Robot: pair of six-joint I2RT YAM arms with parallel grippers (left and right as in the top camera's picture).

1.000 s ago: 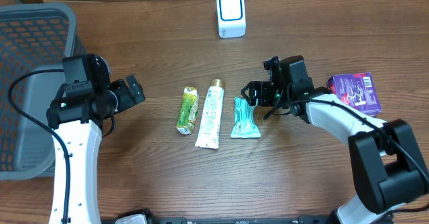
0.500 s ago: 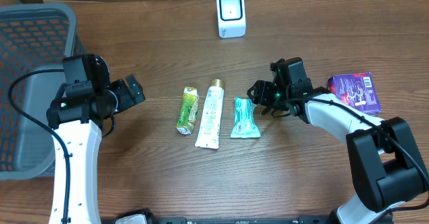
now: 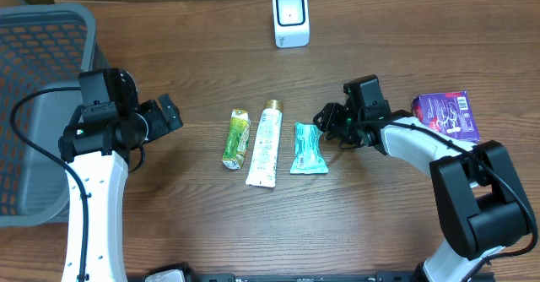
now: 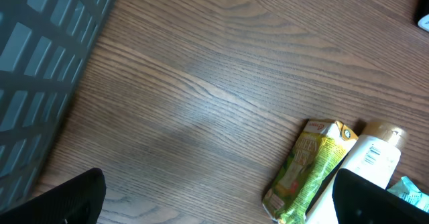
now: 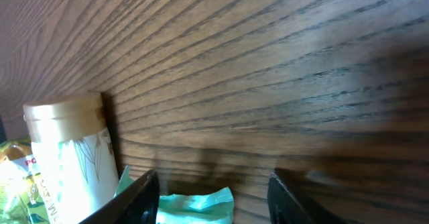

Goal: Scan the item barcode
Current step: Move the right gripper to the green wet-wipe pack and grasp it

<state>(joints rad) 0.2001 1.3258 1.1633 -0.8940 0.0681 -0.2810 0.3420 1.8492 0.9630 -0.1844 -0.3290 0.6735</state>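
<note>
Near the table's (image 3: pixel 380 231) centre three items lie in a row: a green pouch (image 3: pixel 235 138), a white tube (image 3: pixel 266 143) and a teal pouch (image 3: pixel 308 147), the teal one furthest toward 3 o'clock. Our right gripper (image 3: pixel 325 120) sits low at that pouch's 1 o'clock corner. Its jaws are partly open, and in the wrist view the pouch's top edge lies between the fingers (image 5: pixel 144 198). One finger looks to touch it while the other stands clear, so we see nothing clamped yet. We judge the teal pouch to be the item to scan. The scanner (image 3: pixel 291 18) stands well apart at 12 o'clock. Our left gripper (image 3: pixel 169 113) hangs toward 9 o'clock near the basket (image 3: pixel 42 105), jaws wide and empty. The bite is only on a thin, floppy edge, so the jaws could close on the table or pinch too little film, and the pouch could slide out on the lift. It may also droop or twist and turn its barcode away from the scanner. The tube lies just beside the pouch, so a sideways drag could knock it. A purple pack (image 3: pixel 447 116) at 3 o'clock sits near our right arm and could be nudged.
</note>
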